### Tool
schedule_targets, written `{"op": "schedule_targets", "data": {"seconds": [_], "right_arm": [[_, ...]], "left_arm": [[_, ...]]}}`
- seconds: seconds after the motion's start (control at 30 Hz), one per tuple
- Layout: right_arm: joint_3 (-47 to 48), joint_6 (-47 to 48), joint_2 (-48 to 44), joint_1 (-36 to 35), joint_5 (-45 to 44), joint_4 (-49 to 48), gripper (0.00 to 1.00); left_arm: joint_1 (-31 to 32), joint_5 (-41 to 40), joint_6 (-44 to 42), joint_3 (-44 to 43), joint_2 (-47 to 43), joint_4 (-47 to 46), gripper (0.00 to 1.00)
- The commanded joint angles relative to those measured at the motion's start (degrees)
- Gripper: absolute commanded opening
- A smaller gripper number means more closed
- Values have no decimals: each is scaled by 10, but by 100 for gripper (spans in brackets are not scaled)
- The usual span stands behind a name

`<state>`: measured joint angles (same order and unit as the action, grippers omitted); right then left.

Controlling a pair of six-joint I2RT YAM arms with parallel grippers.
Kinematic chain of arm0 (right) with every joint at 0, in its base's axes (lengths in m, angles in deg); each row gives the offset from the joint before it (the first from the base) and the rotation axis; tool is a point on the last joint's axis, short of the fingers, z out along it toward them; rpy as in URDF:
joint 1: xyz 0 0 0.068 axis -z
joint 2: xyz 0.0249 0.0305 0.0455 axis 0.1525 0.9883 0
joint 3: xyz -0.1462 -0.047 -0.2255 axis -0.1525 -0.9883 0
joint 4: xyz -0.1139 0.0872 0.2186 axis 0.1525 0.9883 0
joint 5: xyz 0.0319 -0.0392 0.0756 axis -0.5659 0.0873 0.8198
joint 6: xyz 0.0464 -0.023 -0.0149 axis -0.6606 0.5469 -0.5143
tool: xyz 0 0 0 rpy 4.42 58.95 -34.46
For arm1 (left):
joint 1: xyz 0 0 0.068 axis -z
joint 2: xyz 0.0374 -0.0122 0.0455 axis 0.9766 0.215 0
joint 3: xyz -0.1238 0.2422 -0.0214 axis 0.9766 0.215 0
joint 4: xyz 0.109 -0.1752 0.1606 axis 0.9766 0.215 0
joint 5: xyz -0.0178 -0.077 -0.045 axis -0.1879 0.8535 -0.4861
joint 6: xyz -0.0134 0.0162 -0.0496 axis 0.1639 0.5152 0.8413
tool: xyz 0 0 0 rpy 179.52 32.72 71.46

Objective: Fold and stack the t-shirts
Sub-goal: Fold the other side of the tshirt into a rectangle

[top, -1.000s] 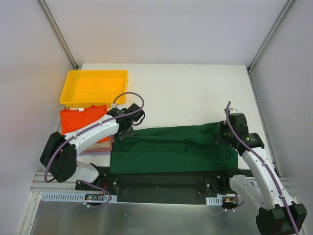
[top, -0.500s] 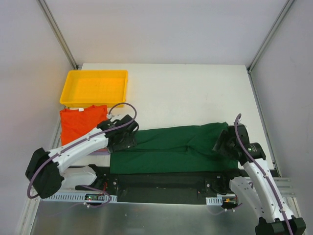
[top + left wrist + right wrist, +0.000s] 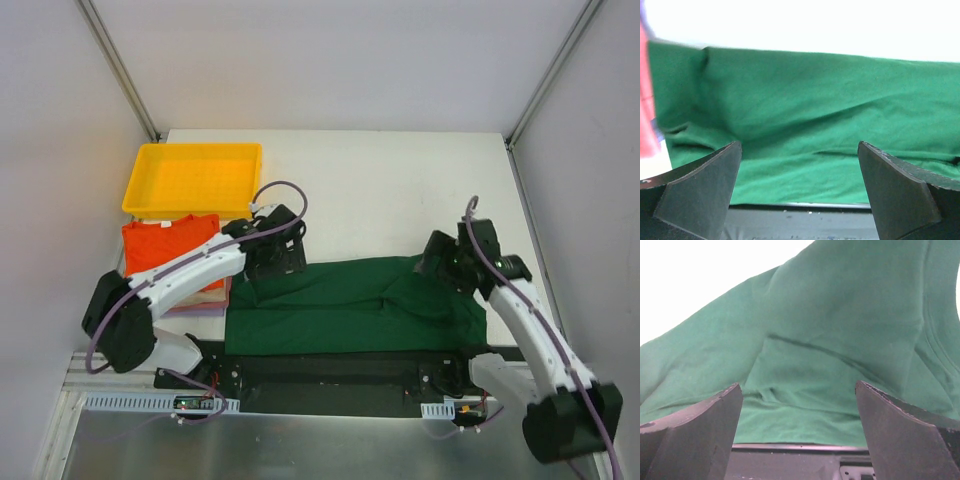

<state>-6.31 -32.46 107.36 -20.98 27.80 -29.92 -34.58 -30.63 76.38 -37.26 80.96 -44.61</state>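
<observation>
The dark green t-shirt (image 3: pixel 350 305) lies folded into a long band along the table's near edge, and it fills the left wrist view (image 3: pixel 805 110) and the right wrist view (image 3: pixel 840 330). My left gripper (image 3: pixel 275 262) hovers open over the band's far left corner, its jaws (image 3: pixel 799 146) wide apart with nothing between them. My right gripper (image 3: pixel 440 262) hovers open over the far right part, also holding nothing (image 3: pixel 798 386). An orange t-shirt (image 3: pixel 165 245) tops a folded stack at the left; beige and pale lilac edges (image 3: pixel 205 303) show beneath it.
A yellow plastic tray (image 3: pixel 195 178) stands at the back left, just behind the stack. The black mounting rail (image 3: pixel 330 370) runs along the near edge below the green shirt. Grey walls close in both sides.
Both grippers went from shut to open, letting go of the green shirt. They dipped toward the near edge, then rose back over the shirt's far edge.
</observation>
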Motion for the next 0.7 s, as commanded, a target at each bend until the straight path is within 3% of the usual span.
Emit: {"op": "schedule_targets", "data": {"seconds": [0.0,0.33,0.47,0.67], "right_arm": [[51,45,171,11,18,-84,96],[114,64,419,111,72,-157,96],[151,64,477,142,80,-155,96],[252,72,558,205,95,-140,96]], "left_arm": [[-27,42,-33,-15,87,-31,99],[-97,118,-31,36,198,-111,99],[-124,125,-38,-2,240,-119,99],[-144,125,-80,-130,328,-120,99]]}}
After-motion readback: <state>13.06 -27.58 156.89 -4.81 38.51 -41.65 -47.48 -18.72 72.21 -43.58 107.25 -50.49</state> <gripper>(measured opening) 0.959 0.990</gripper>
